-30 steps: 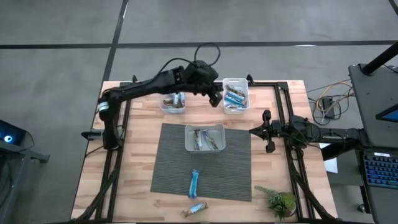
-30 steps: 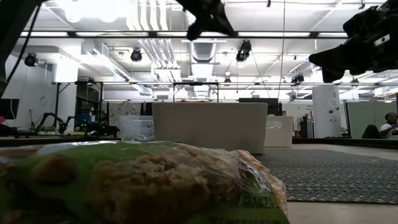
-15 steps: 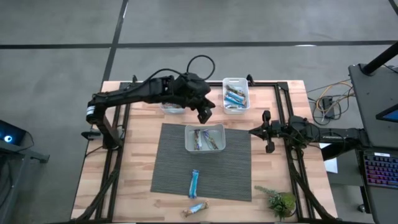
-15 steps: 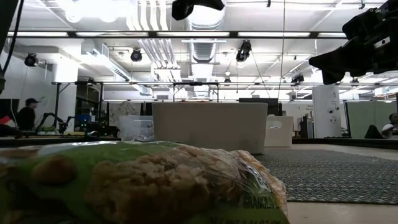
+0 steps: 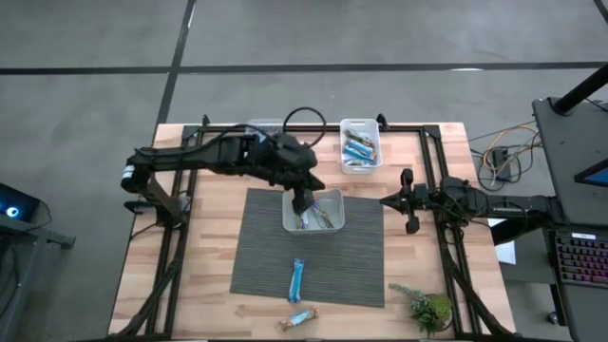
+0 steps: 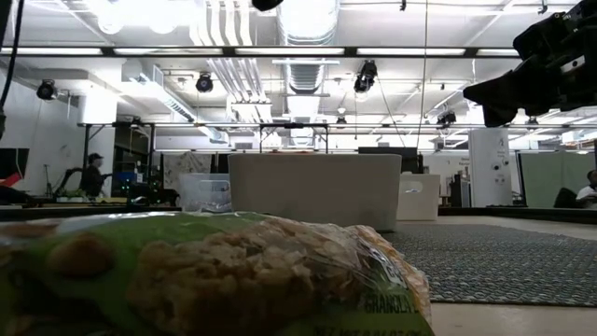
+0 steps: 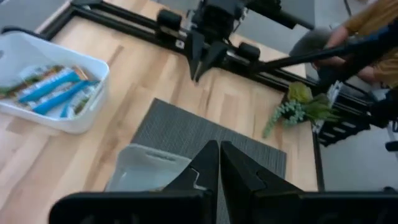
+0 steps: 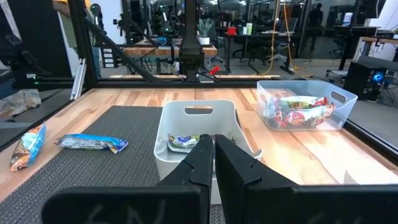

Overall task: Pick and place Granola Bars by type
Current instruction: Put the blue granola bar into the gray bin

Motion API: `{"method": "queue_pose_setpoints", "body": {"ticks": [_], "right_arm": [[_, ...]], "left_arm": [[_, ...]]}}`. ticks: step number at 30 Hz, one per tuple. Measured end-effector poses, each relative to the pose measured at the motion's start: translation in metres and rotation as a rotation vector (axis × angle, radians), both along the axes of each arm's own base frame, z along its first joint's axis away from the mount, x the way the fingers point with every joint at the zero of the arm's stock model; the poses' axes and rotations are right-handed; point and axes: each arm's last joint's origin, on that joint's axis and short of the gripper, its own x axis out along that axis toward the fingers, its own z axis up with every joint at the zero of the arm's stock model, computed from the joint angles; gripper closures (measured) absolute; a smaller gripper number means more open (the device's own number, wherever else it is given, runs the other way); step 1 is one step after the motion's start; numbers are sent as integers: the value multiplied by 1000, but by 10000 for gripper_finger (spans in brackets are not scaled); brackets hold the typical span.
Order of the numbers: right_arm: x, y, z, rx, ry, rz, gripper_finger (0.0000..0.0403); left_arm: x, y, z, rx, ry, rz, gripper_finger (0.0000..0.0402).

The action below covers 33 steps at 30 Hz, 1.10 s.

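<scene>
Hovering over the white tub [image 5: 313, 211] at the middle of the grey mat's back edge, the left claw [image 5: 302, 202] has its fingers pressed together and carries nothing. The right claw [image 5: 393, 200], also closed and empty, waits at the mat's right edge. Sorting looks partly done: blue-wrapped bars [image 5: 358, 150] lie in a white tub [image 5: 361, 126] at the back of the desk [image 5: 209, 266], and red-toned ones [image 8: 301, 112] fill a second tub [image 8: 339, 102]. Several bars [image 5: 313, 216] remain in the middle tub, and two more, one blue [image 5: 296, 279] and one tan [image 5: 298, 319], lie loose near the desk's front.
</scene>
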Motion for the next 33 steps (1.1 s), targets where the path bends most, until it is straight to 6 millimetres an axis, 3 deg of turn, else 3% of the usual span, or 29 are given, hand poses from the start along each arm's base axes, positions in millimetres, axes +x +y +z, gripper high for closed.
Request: {"method": "queue_pose_setpoints", "body": {"ticks": [7, 16, 26, 33], "right_arm": [[0, 0, 0, 0, 0, -1, 394], [0, 0, 0, 1, 5, 0, 394], [0, 0, -1, 1, 6, -1, 394], [0, 0, -1, 1, 6, 0, 394]], "left_arm": [[-24, -11, -28, -71, -74, -3, 401], [-75, -16, -65, -141, -101, 7, 402], [-117, -19, -76, -181, -97, -6, 402], [-122, -34, -79, -210, -64, -111, 402]]}}
